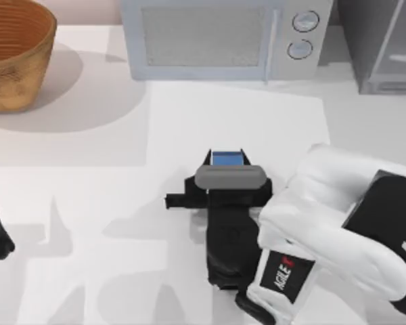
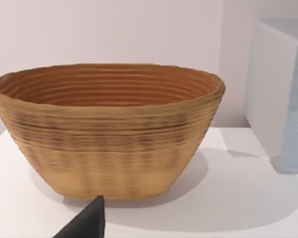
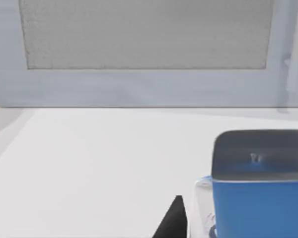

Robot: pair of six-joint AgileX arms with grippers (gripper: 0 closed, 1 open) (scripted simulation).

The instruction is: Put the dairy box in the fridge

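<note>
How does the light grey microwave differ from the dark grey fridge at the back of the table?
The light grey microwave is pale, carries two round knobs and a mesh window, and sits near the table's back middle. The dark grey fridge is darker, has a pale framed front panel, no knobs, and stands at the back right, cut off by the frame. Both are boxy appliances.

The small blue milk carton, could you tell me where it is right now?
In the top view the small blue milk carton stands mid-table between the right gripper's fingers, in front of the light grey microwave, left of the dark grey fridge.

Right hand [image 1: 225, 157] mid-table, reaching forward; left arm parked at left edge.
</note>
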